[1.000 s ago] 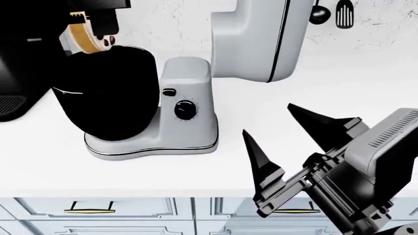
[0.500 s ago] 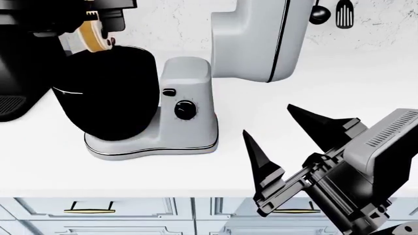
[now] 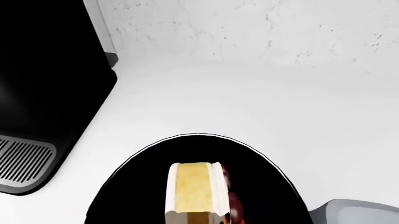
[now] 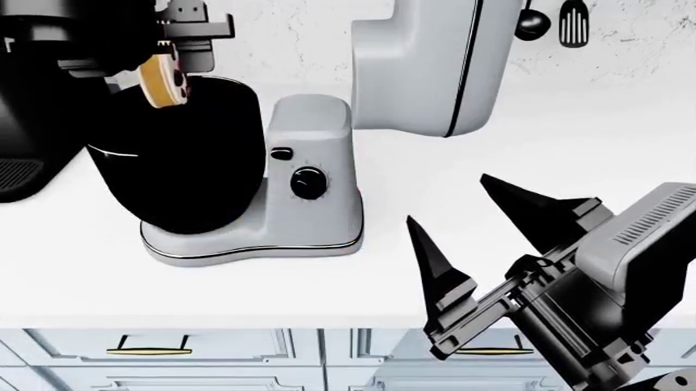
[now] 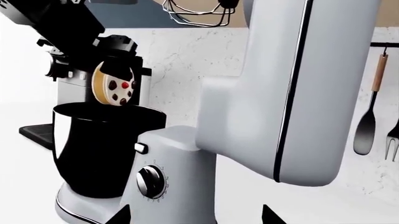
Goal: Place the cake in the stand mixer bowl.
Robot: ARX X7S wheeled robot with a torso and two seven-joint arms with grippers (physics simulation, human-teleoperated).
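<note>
left gripper (image 4: 163,50) pinches the cake (image 4: 165,79) by its upper rim, cake turned on edge, flat faces near vertical, iced face with red centre toward the mixer column. Cake hangs right over the stand mixer bowl (image 4: 179,155), lower edge at about rim level; left wrist view shows the yellow sponge side inside the bowl's black opening, so the gap to close is straight down, no sideways shift judged needed. Bowl sits on the light grey stand mixer (image 4: 310,175), head tilted up, whisk (image 5: 198,13) above the bowl. Left arm clearly the nearer one. Right gripper (image 4: 484,224) is spread wide, empty, well apart from the bowl on the far side of the mixer. Black boxy appliance (image 4: 28,106) just beside the bowl. No readable brand or writing anywhere
</note>
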